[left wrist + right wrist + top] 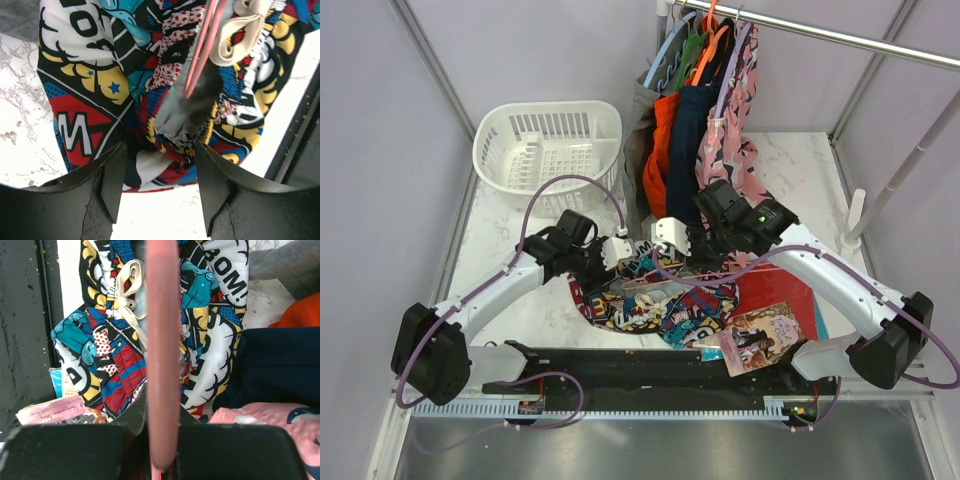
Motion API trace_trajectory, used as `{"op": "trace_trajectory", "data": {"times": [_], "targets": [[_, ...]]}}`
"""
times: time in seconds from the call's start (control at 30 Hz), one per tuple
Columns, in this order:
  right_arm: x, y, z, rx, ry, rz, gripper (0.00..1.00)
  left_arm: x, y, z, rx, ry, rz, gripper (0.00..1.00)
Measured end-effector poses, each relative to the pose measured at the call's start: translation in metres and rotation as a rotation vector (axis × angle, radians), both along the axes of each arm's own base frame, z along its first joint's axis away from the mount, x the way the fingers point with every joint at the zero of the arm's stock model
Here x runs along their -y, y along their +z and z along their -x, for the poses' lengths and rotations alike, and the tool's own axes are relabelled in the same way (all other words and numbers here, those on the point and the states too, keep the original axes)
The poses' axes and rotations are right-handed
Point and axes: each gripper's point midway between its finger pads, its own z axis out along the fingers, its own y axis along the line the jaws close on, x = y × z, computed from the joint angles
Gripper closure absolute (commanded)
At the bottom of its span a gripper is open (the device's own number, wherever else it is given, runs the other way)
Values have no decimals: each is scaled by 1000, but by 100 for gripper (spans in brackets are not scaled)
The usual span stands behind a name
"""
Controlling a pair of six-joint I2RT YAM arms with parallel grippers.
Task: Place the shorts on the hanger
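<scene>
**Both arms over the shorts at mid-worktop.** Your right end effector (162, 432) is clamped on the thin pale-pink wire hanger (162, 340). The hanger's bar rises straight up the middle of the right wrist view from between the dark fingers.

Beneath the bar lie the soft comic-print cloth shorts (655, 300) in blue, red, yellow, black and white. They sit crumpled on the white marbled worktop (520, 300), between your two arms and just far of the black base rail (660, 368).

Your left end effector (160, 150) hangs over the left part of the shorts with its jaws apart and nothing gripped between them. You cannot tell whether its fingertips touch the cloth.

In the left wrist view a length of the hanger wire crosses the gathered waistband, just beside the cream drawstring bow (240, 30).

A flat red board (785, 290) and a picture card (760, 338) lie at the right edge of the shorts. A white slatted plastic basket (548, 140) stands at the far left.

At the far right, a metal rail (840, 38) carries hanging clothes:
- a pink patterned garment (735, 130)
- a plain navy garment (695, 130)
- an orange garment (660, 150)
</scene>
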Motion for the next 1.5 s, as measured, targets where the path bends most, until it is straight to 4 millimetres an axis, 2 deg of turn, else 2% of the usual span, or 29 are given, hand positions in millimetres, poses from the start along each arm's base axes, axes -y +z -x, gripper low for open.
{"op": "trace_trajectory", "data": {"times": [0.07,0.13,0.17,0.23,0.27,0.43,0.53,0.77,0.8,0.87,0.9,0.93,1.03,1.13,1.3,1.37,1.5], "targets": [[-1,-5,-2,3,-2,1,100,2,-5,-3,10,-1,-16,45],[-1,-9,-2,3,-3,2,100,2,-9,-4,14,-2,-24,57],[-1,-11,-3,2,-4,4,100,2,-10,-4,14,0,-26,73],[-1,-15,-3,1,-7,5,100,1,-13,-2,10,4,-30,93],[-2,-17,-4,1,-9,4,100,1,-13,-2,9,7,-31,98],[-7,-20,-6,-4,-26,-23,100,1,-4,0,24,11,-15,98],[-14,-17,-8,-2,-33,-55,100,2,14,2,32,10,8,98],[-36,-12,-8,-36,-11,-143,100,14,61,-6,64,29,80,98],[-39,-12,-8,-40,-4,-155,100,16,65,-7,65,30,90,97],[-48,-10,-8,-50,15,-187,100,18,71,-7,64,34,102,86],[-50,-9,-8,-52,19,-198,100,19,73,-6,60,34,107,77],[-53,-8,-8,-53,24,-210,100,19,74,-4,50,33,113,58],[-63,-3,-10,-56,37,-255,100,21,76,4,21,24,137,33],[-70,1,-10,-64,45,-294,100,15,91,10,20,29,198,30],[-78,5,-11,-61,63,-334,100,-28,117,-6,82,114,242,28],[-78,5,-11,-62,68,-341,100,-42,115,-10,110,103,214,26],[-79,7,-12,-61,75,-353,100,-46,97,1,118,8,176,23]]}}
